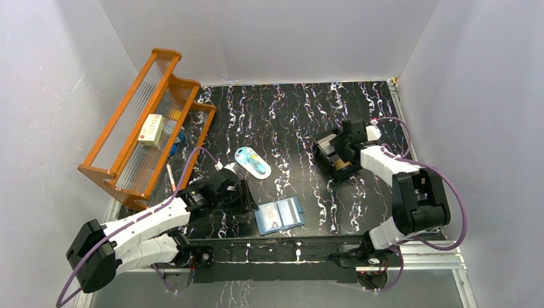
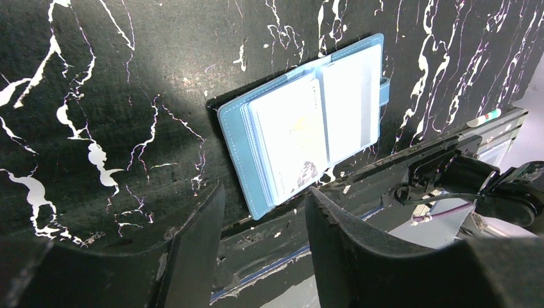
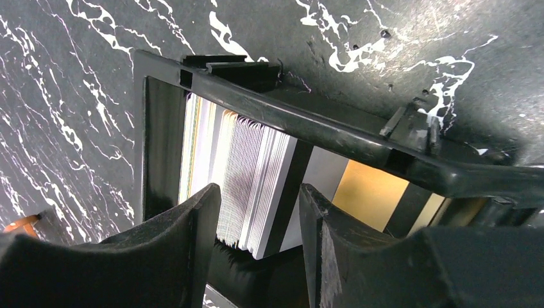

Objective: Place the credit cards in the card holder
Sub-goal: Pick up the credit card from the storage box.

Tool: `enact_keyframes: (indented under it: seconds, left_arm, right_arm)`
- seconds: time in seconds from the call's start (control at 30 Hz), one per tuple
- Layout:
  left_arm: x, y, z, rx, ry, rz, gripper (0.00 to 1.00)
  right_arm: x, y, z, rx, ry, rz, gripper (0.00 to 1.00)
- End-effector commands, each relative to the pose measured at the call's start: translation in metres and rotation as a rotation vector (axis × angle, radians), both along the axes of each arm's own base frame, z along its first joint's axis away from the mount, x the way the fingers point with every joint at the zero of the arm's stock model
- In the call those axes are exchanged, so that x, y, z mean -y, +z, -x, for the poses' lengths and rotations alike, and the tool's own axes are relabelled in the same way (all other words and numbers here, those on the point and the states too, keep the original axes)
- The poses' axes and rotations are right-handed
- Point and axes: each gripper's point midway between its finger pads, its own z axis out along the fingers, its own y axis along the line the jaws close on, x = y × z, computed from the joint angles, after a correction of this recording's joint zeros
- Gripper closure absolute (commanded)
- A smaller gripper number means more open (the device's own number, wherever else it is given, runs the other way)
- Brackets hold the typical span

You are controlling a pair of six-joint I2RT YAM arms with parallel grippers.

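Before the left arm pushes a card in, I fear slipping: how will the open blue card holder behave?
The card holder lies open and flat on the smooth table, so it probably slides when pushed. Its clear pocket leaves look thin and floppy, likely to lift or flip.

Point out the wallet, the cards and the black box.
Wallet [image 2: 306, 125]: left wrist view, clear pocket page.
Cards [image 3: 247, 173]: right wrist view, stack's edges.
Black box [image 3: 308, 125]: right wrist view, top rim.
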Motion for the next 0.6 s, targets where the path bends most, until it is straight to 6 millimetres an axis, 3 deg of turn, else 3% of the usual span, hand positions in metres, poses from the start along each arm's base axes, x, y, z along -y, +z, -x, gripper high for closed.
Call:
enact_keyframes:
  seconds: [0.0,0.27,0.57]
  left_arm:
    - [-0.003,0.0,0.002,-0.001,0.005,-0.004,0.52]
    - [-0.003,-0.004,0.004,-0.014,0.011,-0.008,0.52]
    - [-0.003,-0.005,0.004,-0.016,0.013,-0.009,0.52]
  right_arm:
    - [-0.007,0.003,-0.013,0.062,-0.006,-0.05,0.43]
    - [-0.006,-0.008,-0.009,0.073,0.01,-0.046,0.46]
    - [0.0,-0.002,-0.006,0.108,-0.015,-0.035,0.61]
